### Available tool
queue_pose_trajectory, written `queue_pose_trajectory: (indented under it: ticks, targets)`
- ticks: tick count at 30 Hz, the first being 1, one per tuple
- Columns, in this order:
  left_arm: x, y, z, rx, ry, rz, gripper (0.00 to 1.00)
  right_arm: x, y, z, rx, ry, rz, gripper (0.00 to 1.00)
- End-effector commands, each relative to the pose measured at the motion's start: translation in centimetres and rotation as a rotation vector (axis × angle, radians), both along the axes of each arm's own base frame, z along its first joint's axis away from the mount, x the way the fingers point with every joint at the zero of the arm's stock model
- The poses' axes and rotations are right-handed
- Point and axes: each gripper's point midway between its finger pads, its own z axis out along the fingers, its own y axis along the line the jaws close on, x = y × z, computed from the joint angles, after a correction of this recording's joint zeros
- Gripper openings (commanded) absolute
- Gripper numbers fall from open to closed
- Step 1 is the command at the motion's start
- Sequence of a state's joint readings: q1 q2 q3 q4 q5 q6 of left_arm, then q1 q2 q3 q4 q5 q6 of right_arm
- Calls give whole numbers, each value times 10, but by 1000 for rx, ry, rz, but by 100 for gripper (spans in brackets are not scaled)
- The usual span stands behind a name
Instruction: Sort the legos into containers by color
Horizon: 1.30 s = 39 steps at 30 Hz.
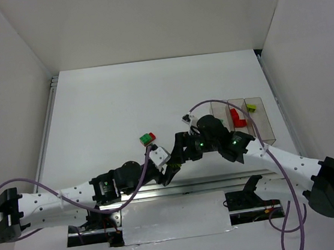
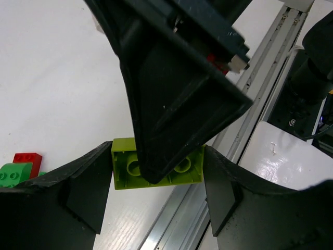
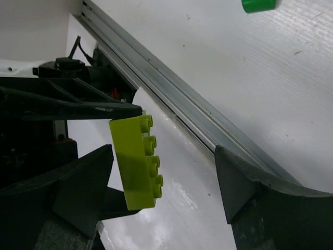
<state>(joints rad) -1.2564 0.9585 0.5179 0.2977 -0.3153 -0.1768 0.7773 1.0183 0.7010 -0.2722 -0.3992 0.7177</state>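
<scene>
Top view: bins [image 1: 268, 127] held red brick [image 1: 236, 117], lime brick [image 1: 252, 107]; loose bricks [image 1: 147, 139] unsorted. Left gripper [image 2: 156, 174] gripped second lime brick [image 2: 124, 167]; right gripper [image 3: 166, 156] was open.

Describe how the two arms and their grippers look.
The left arm and right arm have white dotted links, black joints and black bases. Purple cables loop along each. Green lights glow near the right wrist. The left gripper and right gripper have broad matte-black wedge fingers.
</scene>
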Motion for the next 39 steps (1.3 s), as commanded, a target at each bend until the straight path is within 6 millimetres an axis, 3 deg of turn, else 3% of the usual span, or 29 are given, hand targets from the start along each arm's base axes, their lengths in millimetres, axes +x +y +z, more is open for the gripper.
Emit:
queue_pose_trajectory:
  ticks: [1, 2, 4, 7, 8, 9, 10, 11, 13, 14, 16, 17, 18, 20, 21, 22, 24, 25, 26, 28, 35, 39]
  targets:
    - [-1, -3, 31, -76, -78, -15, 0, 7, 13, 23, 46, -72, 5, 84]
    - [-1, -2, 32, -80, -79, -12, 0, 4, 15, 23, 52, -70, 18, 73]
    - [-2, -2, 34, -90, -83, -18, 0, -1, 20, 24, 79, -62, 55, 63]
    - [-2, -1, 35, -92, -80, -14, 0, -11, 28, 27, 136, -47, 115, 22]
    - [0, 0, 34, -91, -72, 7, 6, -13, 30, 30, 163, -46, 128, 1]
    - [3, 2, 34, -90, -69, 26, 13, -13, 30, 31, 175, -51, 128, 0]
    - [10, 7, 31, -82, -62, 85, 40, -14, 31, 34, 188, -56, 130, 0]
    - [14, 10, 32, -90, -45, 123, 52, -13, 30, 35, 196, -61, 126, 0]
    - [21, 17, 29, -82, -30, 182, 99, -6, 27, 34, 186, -76, 93, 0]
    - [26, 21, 30, -91, -24, 227, 100, -1, 23, 32, 176, -81, 72, 0]
    - [33, 32, 26, -77, 0, 307, 99, 28, 4, 24, 137, -89, -52, 0]
    - [41, 42, 32, -104, 17, 397, 100, 40, -12, 12, 85, -69, -117, 0]
    - [45, 48, 33, -107, 29, 450, 100, 78, -45, 5, 35, -79, -293, 0]
    - [55, 73, 32, -116, 71, 626, 100, 109, -92, -7, -57, -93, -485, 0]
    - [58, 81, 32, -123, 82, 683, 99, 139, -143, -12, -137, -113, -706, 0]
    - [61, 89, 37, -137, 99, 737, 100, 150, -169, -19, -199, -107, -801, 0]
    - [67, 109, 25, -111, 165, 838, 100, 166, -219, -21, -314, -90, -986, 0]
    - [70, 109, 28, -136, 205, 857, 99, 174, -263, -29, -397, -61, -1134, 0]
    - [77, 122, 21, -97, 227, 898, 100, 178, -281, -25, -414, -50, -1195, 0]
    - [83, 125, 13, -82, 290, 899, 99, 181, -324, -29, -434, -15, -1343, 0]
    - [89, 139, -5, -39, 368, 879, 99, 171, -402, -25, -469, 10, -1644, 0]
    - [90, 133, -12, -23, 394, 840, 100, 162, -425, -40, -501, 88, -1708, 0]
